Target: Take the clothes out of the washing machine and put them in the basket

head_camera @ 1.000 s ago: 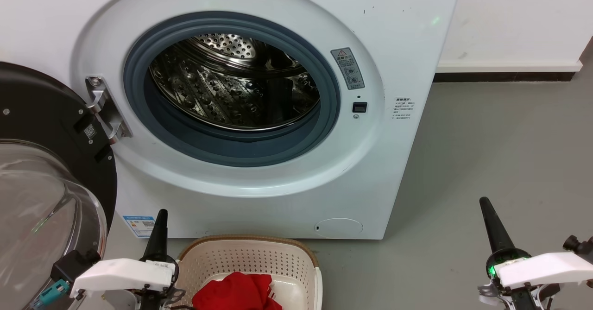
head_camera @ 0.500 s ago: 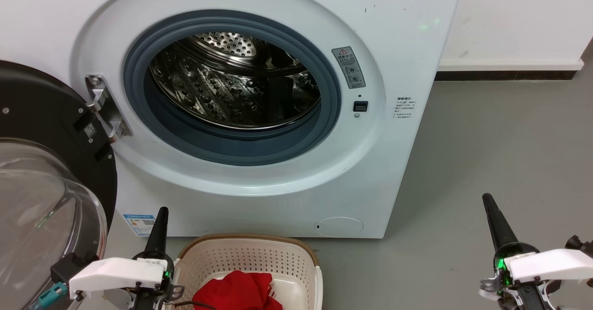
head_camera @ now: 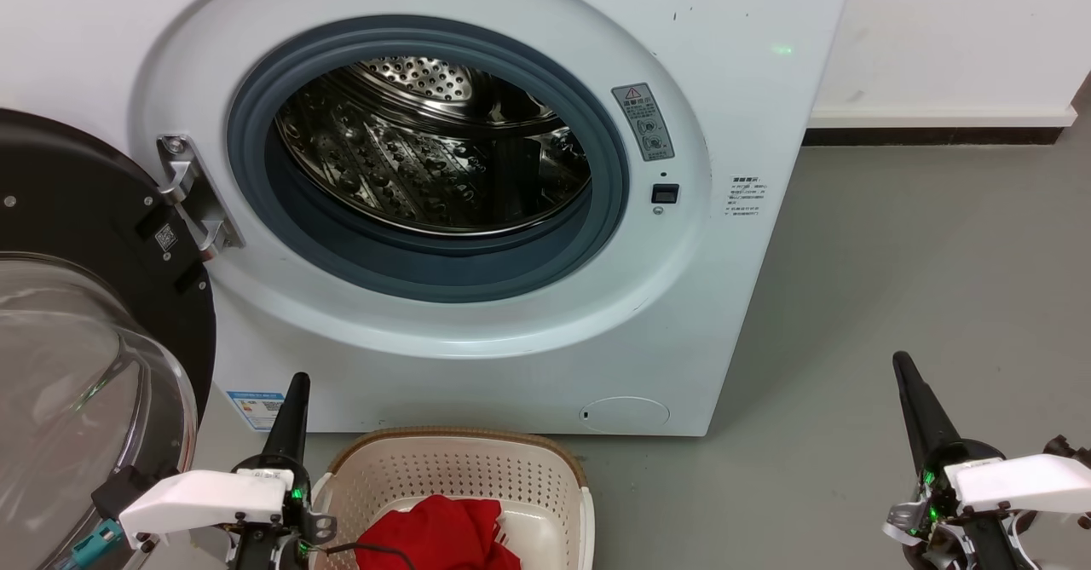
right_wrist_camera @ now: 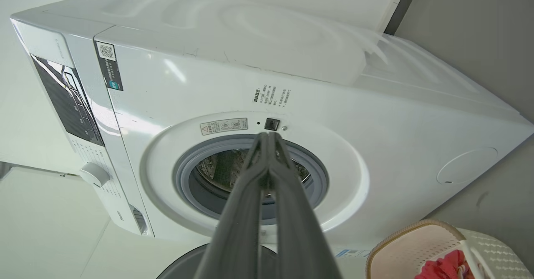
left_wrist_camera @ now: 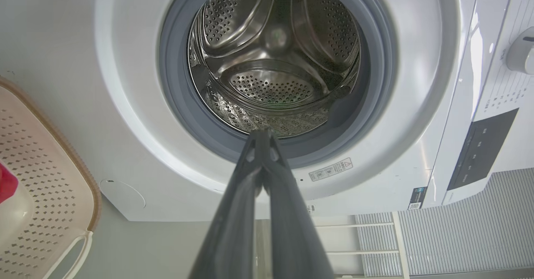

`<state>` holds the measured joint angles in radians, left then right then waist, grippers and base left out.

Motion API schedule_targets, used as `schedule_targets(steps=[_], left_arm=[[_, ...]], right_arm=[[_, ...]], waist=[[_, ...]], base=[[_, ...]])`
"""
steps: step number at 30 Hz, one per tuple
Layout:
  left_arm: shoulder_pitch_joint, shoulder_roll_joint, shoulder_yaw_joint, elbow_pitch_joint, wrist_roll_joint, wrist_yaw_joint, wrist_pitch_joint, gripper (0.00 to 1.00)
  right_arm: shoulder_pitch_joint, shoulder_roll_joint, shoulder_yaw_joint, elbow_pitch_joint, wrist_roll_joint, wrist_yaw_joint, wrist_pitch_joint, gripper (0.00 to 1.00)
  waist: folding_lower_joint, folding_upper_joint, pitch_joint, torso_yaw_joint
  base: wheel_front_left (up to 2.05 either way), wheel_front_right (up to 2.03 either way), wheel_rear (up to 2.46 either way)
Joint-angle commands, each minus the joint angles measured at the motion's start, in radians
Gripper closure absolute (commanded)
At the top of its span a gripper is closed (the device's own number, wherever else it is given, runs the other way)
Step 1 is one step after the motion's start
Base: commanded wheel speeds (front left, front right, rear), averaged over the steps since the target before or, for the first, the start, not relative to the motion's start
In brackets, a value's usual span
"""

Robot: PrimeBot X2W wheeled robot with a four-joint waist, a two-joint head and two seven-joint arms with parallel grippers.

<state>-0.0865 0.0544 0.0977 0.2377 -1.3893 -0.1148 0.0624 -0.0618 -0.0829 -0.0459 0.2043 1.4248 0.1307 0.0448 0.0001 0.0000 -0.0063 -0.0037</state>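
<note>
Clothes (head_camera: pixel 435 536) sit red in the basket (head_camera: pixel 460 459), washing machine (head_camera: pixel 724 84) bare inside. Left gripper (head_camera: pixel 296 391) and right gripper (head_camera: pixel 908 378): jaws closed, empty. Looks finished, so park both arms clear of basket and door (head_camera: pixel 85 212).

The washing machine (head_camera: pixel 750 84) front has a grey sticker (head_camera: pixel 645 123) right of the porthole. It bears a red warning triangle, and its print is too small to read. Farther right is an illegible block of print (head_camera: pixel 744 198). A blue-edged label (head_camera: pixel 256 409) sits low on the left. The black door frame (head_camera: pixel 77 204) carries a QR code (head_camera: pixel 165 238).
</note>
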Motion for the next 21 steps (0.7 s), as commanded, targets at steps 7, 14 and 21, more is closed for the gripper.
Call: schedule_targets(steps=[7,14,21], left_arm=[[-0.021,-0.001,0.007,0.001,-0.07,-0.01,0.018,1.0],[-0.024,-0.002,0.011,0.004,-0.124,-0.012,0.032,1.0],[-0.024,-0.004,0.016,0.007,-0.177,-0.016,0.042,1.0]], right_arm=[[-0.03,0.0,-0.009,0.012,0.072,0.0,0.012,1.0],[-0.037,0.001,-0.017,0.021,0.125,0.0,0.021,1.0],[-0.046,0.003,-0.024,0.032,0.175,0.0,0.03,1.0]], waist=[[-0.0001,0.0,0.002,0.001],[-0.0001,0.0,0.005,0.002],[-0.0001,0.0,0.007,0.003]], base=[[0.0,0.0,0.0],[0.0,0.0,0.0],[0.0,0.0,0.0]])
